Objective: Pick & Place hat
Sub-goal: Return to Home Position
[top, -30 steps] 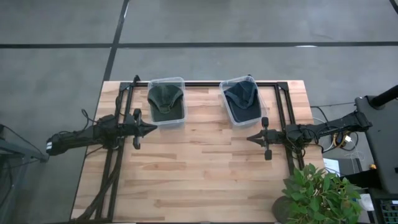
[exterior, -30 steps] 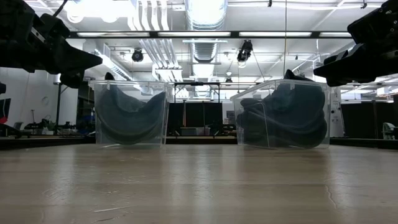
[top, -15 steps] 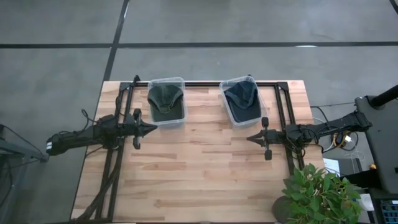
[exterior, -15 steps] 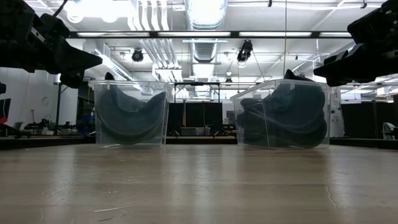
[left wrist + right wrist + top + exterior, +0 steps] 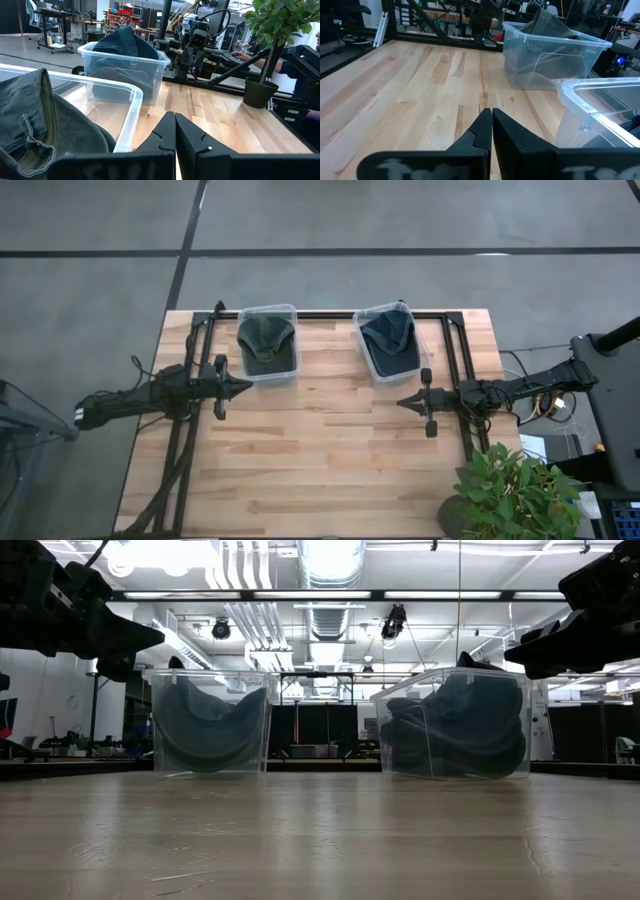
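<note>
Wood counter [image 5: 320, 470] on grey floor [image 5: 330, 220]; plant [image 5: 510, 490] lower right. Green cap [image 5: 265, 340] in left bin [image 5: 268, 308], blue cap [image 5: 389, 340] in right bin [image 5: 383, 309], upper centre. Left pincer [image 5: 247, 386] and right pincer [image 5: 401, 402] clenched, empty, level, pointing inward mid-frame.

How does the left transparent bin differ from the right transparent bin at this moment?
The left bin holds a green cap; the right bin holds a blue cap. The left bin sits square to the table edge; the right bin is turned slightly askew. Both are clear plastic, at the table's far side.
</note>
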Available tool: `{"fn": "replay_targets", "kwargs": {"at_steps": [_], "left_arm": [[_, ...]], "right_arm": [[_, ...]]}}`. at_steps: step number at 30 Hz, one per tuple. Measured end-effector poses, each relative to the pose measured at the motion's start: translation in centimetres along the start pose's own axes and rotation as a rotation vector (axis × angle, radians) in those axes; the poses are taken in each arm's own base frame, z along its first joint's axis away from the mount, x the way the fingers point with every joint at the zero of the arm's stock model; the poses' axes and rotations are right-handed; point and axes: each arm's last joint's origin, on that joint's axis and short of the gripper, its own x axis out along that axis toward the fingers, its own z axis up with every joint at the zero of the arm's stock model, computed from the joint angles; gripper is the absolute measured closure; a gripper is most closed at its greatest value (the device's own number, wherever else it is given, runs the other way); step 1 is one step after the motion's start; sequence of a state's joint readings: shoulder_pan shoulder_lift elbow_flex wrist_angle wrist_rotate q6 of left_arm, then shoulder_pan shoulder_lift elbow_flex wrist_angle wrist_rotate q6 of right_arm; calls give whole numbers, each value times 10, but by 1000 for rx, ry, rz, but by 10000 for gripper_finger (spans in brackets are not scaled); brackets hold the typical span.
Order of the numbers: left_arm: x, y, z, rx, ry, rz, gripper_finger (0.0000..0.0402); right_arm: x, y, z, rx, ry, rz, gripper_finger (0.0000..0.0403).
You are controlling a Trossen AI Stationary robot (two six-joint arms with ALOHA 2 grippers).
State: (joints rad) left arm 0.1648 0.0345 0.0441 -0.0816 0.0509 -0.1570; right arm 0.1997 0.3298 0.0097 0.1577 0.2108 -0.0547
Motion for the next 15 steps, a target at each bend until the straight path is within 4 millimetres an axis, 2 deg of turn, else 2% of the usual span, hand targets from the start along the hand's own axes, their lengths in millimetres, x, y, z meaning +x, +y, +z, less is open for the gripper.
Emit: {"fn": "replay_targets", "kwargs": {"at_steps": [15], "left_arm": [[0,0,0,0,0,0,402]], "right_arm": [[0,0,0,0,0,0,394]]}}
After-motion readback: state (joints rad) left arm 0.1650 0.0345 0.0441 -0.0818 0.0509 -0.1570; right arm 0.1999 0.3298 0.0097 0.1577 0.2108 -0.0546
